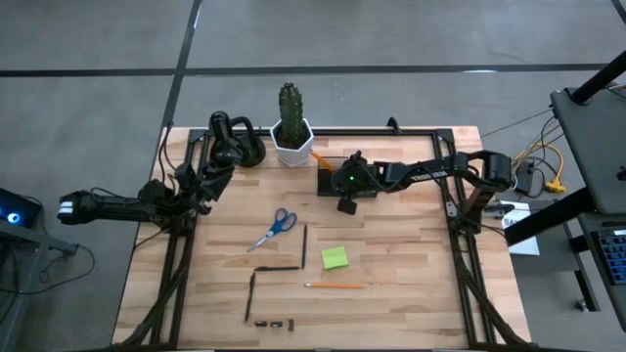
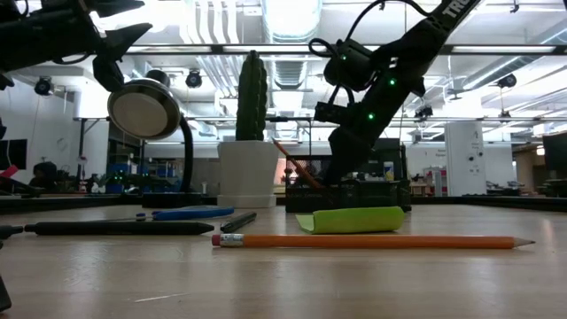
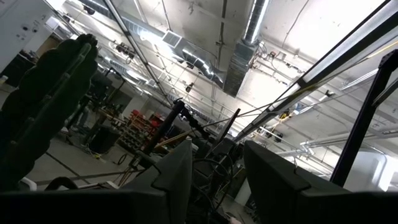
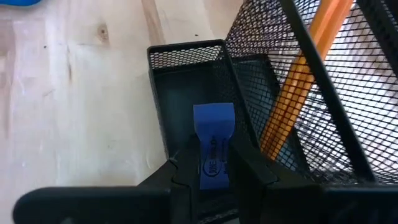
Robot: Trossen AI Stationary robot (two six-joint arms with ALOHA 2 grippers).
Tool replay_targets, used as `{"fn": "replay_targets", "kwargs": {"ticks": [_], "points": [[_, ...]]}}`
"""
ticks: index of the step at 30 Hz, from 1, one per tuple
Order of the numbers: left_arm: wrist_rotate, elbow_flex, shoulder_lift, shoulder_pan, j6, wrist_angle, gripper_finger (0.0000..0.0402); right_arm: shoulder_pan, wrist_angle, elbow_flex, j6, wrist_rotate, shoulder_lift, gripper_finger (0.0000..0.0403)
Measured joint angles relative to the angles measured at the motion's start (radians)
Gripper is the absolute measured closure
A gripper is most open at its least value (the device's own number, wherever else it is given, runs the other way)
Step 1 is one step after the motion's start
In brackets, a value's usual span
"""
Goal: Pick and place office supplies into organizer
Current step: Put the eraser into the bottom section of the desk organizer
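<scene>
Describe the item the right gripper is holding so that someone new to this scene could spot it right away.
Start at the white cactus pot at the table's far edge; the black mesh organizer sits just right of it. The right gripper, poised over the organizer's lower compartment, pinches a small blue block. It is the only flat blue piece there; the neighbouring taller compartment holds an orange pencil.

Ceiling lights point(image 2: 292, 13) are glaring white along the top of the low view, leaving the cactus point(image 2: 252, 96) and arm as dark silhouettes. The pencil point(image 2: 372, 241) is staying sharp while the room behind is blurring. From above, the tabletop point(image 1: 391, 303) is glowing evenly with soft shadows. In the left wrist view, skylight glare is washing out the upper left.
</scene>
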State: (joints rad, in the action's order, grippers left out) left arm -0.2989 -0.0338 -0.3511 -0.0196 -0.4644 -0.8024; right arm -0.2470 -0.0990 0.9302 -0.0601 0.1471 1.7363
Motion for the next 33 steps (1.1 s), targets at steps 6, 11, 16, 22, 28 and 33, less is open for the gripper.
{"fn": "replay_targets", "kwargs": {"ticks": [6,11,16,22,28,33], "points": [[0.000,0.000,0.000,0.000,0.000,0.000,0.0272,0.000,0.001,-0.006,-0.004,-0.043,0.000,0.0347],[0.000,0.000,-0.001,0.000,0.000,0.000,0.0272,-0.007,0.000,-0.007,-0.009,-0.047,0.000,0.0347],[0.000,0.000,-0.001,0.000,0.000,0.000,0.0272,-0.014,0.006,-0.007,-0.011,-0.073,0.016,0.0347],[0.000,0.000,-0.001,0.000,0.000,0.000,0.0272,-0.014,0.019,-0.005,-0.011,-0.072,0.033,0.0347],[0.000,0.000,-0.001,0.000,0.000,0.000,0.0272,-0.014,0.013,0.001,-0.011,-0.073,0.033,0.0347],[0.000,0.000,0.000,0.000,0.000,0.000,0.0272,-0.013,0.007,0.012,-0.011,-0.080,0.035,0.0347]]}}
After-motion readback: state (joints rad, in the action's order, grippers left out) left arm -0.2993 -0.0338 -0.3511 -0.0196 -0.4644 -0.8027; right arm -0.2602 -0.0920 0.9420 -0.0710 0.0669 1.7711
